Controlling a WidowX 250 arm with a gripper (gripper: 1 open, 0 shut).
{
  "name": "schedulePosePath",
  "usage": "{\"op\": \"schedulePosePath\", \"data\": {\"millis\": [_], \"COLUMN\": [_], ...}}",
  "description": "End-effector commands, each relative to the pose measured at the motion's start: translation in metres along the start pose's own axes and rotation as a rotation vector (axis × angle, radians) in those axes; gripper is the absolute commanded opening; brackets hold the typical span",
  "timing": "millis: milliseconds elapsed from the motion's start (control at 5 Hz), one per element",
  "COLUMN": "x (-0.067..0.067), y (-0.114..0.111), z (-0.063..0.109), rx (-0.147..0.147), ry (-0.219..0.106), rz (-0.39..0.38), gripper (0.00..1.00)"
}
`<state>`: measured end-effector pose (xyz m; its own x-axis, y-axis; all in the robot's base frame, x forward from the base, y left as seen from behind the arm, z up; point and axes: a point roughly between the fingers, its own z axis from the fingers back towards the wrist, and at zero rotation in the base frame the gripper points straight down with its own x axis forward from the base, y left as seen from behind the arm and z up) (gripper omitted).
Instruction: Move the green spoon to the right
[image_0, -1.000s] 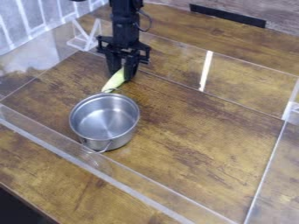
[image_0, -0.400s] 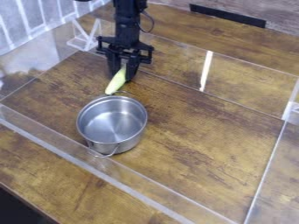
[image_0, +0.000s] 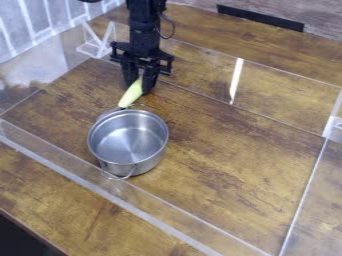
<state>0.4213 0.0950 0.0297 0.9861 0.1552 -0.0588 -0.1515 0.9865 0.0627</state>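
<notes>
The green spoon (image_0: 131, 95) lies on the wooden table just beyond the steel pot. Only its yellow-green handle shows, slanting toward the pot's far rim; the bowl end is hidden under the gripper. My gripper (image_0: 140, 82) points straight down from the black arm, low over the table. Its dark fingers stand close together on the spoon's upper end, so it looks shut on the spoon.
A round steel pot (image_0: 130, 141) stands left of centre, just in front of the spoon. A clear acrylic wall (image_0: 235, 80) rises to the right of the gripper, and low clear rails edge the table. A white rack (image_0: 94, 42) stands at the back left.
The pot sits slightly further right and nearer the camera than a second ago. The spoon handle has shifted a little with it. The gripper has stayed put and shut.
</notes>
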Motion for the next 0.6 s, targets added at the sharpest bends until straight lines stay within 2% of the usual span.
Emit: {"op": "schedulePosePath", "data": {"millis": [0,400], "x": [-0.0089,-0.0161], "y": [-0.0172,-0.0232], "z": [0.0087,0.0056], "rx": [0.012,0.016], "ry": [-0.006,0.014], "rz": [-0.107,-0.102], "gripper": [0.00,0.00]}}
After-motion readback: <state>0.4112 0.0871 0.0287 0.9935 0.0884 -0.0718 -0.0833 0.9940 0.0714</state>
